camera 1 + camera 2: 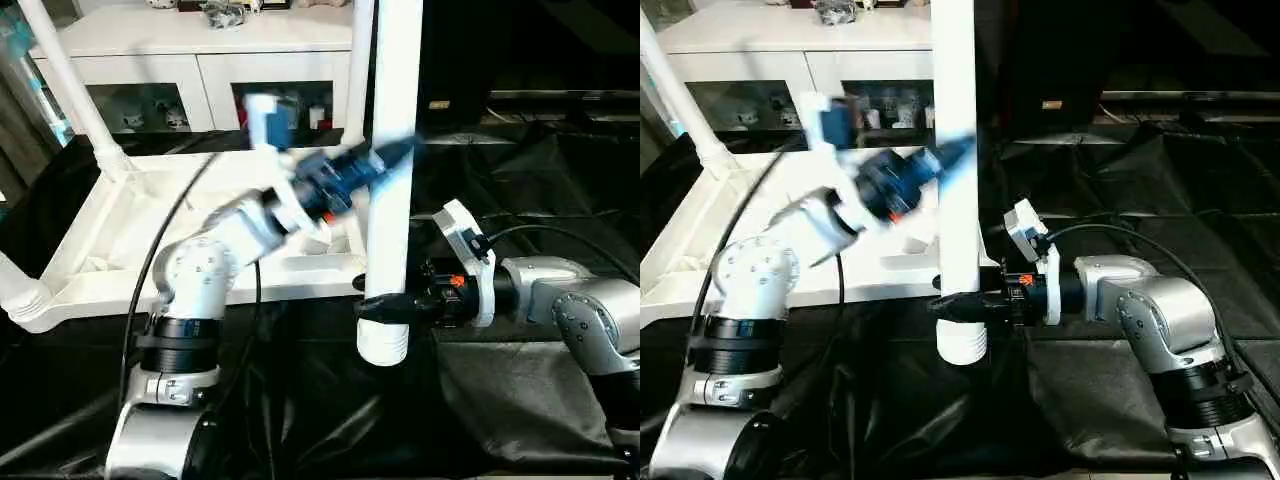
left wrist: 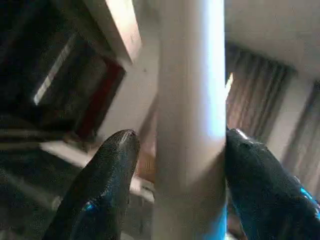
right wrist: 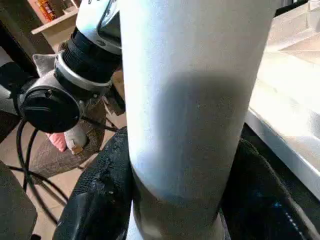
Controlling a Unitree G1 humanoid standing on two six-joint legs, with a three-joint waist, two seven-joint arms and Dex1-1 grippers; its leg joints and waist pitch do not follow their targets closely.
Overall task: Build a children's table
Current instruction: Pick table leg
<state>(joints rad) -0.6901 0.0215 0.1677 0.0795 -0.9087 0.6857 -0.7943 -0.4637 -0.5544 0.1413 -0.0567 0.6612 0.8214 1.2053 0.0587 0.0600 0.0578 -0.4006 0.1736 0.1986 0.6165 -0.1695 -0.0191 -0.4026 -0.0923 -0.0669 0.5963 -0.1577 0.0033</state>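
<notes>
We keep the loose white leg (image 1: pixel 392 180) upright beside the upturned children's table (image 1: pixel 110 250), our right gripper (image 1: pixel 985 298) clamped near its foot to carry it while our left gripper (image 2: pixel 175 160) straddles it higher, one finger clearly apart.

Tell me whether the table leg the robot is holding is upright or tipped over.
Upright. The leg stands vertical, its ribbed end down, with the right end effector clamped on it near the bottom, beside the upturned tabletop.

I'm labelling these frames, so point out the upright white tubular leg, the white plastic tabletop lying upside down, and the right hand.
Upright white tubular leg (image 1: pixel 392 210), left eye view, mid-shaft.
White plastic tabletop (image 1: pixel 95 225), left eye view, side rim.
Right hand (image 1: pixel 985 300), right eye view, between fingertips at the leg.
</notes>
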